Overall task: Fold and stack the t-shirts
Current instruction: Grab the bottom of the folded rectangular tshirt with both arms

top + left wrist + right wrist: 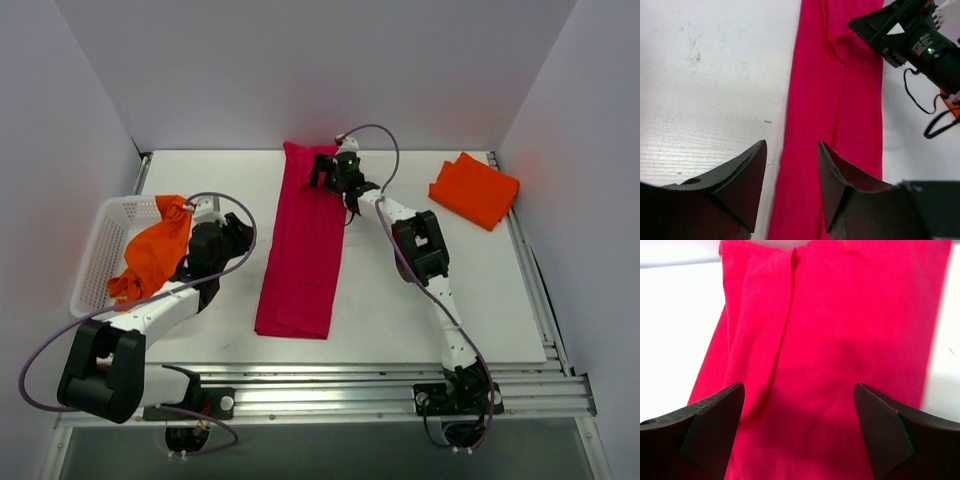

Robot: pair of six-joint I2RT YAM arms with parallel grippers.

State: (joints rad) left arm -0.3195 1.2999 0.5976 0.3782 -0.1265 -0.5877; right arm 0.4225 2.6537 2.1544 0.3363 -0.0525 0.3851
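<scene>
While your right gripper [799, 385] stands wide open over the far end of the red shirt [300, 250], your left gripper [791, 143] hovers half open at its edge, holding nothing

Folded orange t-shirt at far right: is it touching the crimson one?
Apart. The top view shows bare table between the folded orange t-shirt and the crimson t-shirt.

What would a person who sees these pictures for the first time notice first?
The long crimson cloth t-shirt, folded into a narrow strip, lies down the middle of the white table, with the right tool open above its far end. A bright orange t-shirt, folded flat, sits at the far right corner. A second orange t-shirt hangs crumpled over the rim of the white plastic mesh basket on the left.
</scene>
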